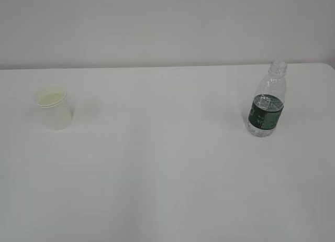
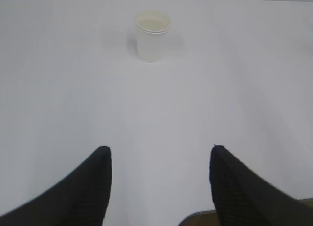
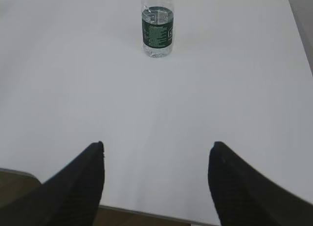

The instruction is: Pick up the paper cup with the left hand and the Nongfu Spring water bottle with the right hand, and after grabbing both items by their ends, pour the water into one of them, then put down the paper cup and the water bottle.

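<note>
In the left wrist view, the nearest things are the two black fingers [image 2: 95, 187] of the left hand [image 2: 159, 152], which stand spread wide apart over the near edge of the white table [image 2: 156, 113] and pinch nothing. Far ahead of them, well apart from the fingers, the paper cup [image 2: 152, 35] stands upright on the table, and its inside looks pale yellowish. In the right wrist view, the fingers [image 3: 88, 187] of the right hand [image 3: 156, 150] are also spread wide, with only bare table between them, and they hold nothing. Farther on, near the far part of the table, the Nongfu Spring water bottle [image 3: 157, 28] stands upright with its dark green label band facing the camera; its top is cut off by the upper edge of this view. In the exterior view no arm shows. The cup stands on the left side of the table and the bottle on the right side, well apart from each other, both upright, and the bottle has no cap on its narrow neck.
</note>
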`<move>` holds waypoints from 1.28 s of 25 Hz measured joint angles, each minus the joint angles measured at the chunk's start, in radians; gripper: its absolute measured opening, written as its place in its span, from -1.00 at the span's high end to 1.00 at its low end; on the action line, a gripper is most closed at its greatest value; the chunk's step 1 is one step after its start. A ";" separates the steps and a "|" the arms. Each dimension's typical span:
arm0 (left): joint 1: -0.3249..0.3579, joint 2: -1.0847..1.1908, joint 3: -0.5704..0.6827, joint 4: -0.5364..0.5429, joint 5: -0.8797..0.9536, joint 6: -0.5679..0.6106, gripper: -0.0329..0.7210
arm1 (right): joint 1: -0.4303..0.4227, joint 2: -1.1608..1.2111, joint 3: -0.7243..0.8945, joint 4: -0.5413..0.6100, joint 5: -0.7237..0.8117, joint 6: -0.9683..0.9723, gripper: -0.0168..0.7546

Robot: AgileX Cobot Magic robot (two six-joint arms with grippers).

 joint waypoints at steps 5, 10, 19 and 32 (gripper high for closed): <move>0.000 0.000 0.000 0.000 0.000 0.000 -0.28 | 0.000 0.000 0.002 0.001 -0.002 0.000 -0.32; 0.000 0.000 0.000 0.000 0.000 0.000 -0.28 | 0.000 0.000 0.010 0.001 -0.015 0.000 -0.32; 0.000 0.000 0.000 -0.002 0.000 0.000 -0.28 | 0.000 0.000 0.010 0.001 -0.015 0.000 -0.32; 0.228 0.000 0.000 -0.016 0.002 0.000 -0.28 | -0.120 0.000 0.010 0.001 -0.015 0.000 -0.32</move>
